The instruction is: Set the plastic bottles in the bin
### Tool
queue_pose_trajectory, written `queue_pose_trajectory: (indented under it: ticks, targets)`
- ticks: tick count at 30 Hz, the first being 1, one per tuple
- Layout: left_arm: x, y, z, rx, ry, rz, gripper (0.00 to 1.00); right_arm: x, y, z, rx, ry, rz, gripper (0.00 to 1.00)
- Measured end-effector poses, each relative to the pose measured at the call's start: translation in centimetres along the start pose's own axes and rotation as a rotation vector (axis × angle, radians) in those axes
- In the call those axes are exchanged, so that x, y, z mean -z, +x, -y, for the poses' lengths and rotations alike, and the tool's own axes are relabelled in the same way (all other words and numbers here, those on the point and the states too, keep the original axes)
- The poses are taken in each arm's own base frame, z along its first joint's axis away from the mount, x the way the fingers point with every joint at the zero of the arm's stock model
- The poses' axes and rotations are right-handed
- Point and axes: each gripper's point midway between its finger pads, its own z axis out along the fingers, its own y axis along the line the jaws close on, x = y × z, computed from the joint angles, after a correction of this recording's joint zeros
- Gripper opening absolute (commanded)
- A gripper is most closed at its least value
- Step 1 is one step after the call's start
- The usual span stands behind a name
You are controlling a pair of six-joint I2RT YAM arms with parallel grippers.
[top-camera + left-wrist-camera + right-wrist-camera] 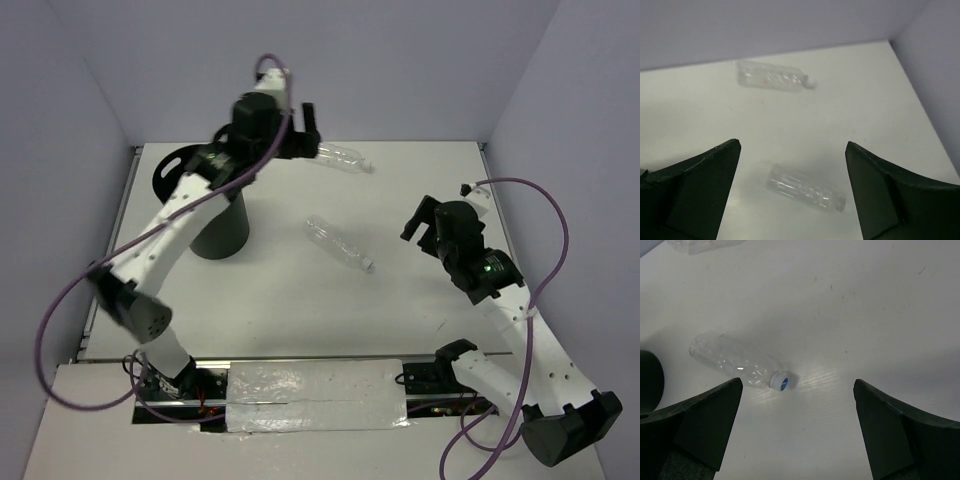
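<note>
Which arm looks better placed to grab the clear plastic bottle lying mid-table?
The right. The right fingers, open and low, face the clear crinkly plastic bottle with the blue-white cap, lying just ahead; the left fingers hang higher and farther from it.

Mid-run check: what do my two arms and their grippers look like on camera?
The left arm and right arm match: white links, black joint housings. The left gripper and right gripper have black wedge-shaped fingers. A purple cable loops along each arm; a green light glows on the right one.
</note>
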Motion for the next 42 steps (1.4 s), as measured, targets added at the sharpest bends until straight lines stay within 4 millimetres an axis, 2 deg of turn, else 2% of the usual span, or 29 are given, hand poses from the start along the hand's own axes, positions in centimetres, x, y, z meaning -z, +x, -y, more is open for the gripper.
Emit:
queue_pose_trajectory:
  ticks: [2,4,7,8,10,13,18,23,27,34,37,42]
  targets:
    - [-2.8,4.0,2.5,0.019,0.004,-0.121,0.99,0.1,-0.1,0.0,-0.003,-0.002,0.007,1.00]
    - [-4.8,9.3,3.7,0.055,-0.025,-0.264,0.99,0.4,-0.3,0.0,-0.009,-0.007,0.017,1.00]
    - [-6.0,17.1,3.5,0.133,-0.121,-0.469,0.99,0.9,-0.7,0.1,-0.020,-0.019,0.035,1.00]
    - [-6.0,19.1,3.2,0.180,-0.163,-0.522,0.99,1.0,-0.8,0.1,-0.022,-0.021,0.039,1.00]
    - [-5.8,21.5,2.9,0.254,-0.233,-0.584,0.99,1.1,-0.9,0.1,-0.023,-0.022,0.040,1.00]
    - [-5.6,22.9,2.8,0.366,-0.315,-0.613,0.99,1.0,-0.8,0.1,-0.023,-0.022,0.038,1.00]
    - [-6.0,24.6,3.7,0.554,-0.392,-0.628,0.99,1.0,-0.7,0.1,-0.022,-0.021,0.036,1.00]
    - [-7.1,28.8,3.7,0.690,-0.501,-0.697,0.99,0.9,-0.6,0.2,-0.020,-0.018,0.033,1.00]
    - [-7.4,31.9,2.9,0.730,-0.601,-0.737,0.99,0.9,-0.3,0.4,-0.016,-0.012,0.025,1.00]
    - [-7.9,32.2,2.0,0.789,-0.665,-0.699,0.99,1.0,-0.1,0.6,-0.011,-0.009,0.020,1.00]
    - [-8.4,32.6,1.6,0.781,-0.674,-0.700,0.90,0.9,0.1,0.7,-0.008,-0.008,0.017,1.00]
    - [-10.4,33.5,1.1,0.746,-0.676,-0.693,0.60,0.7,0.2,0.7,-0.003,-0.004,0.008,1.00]
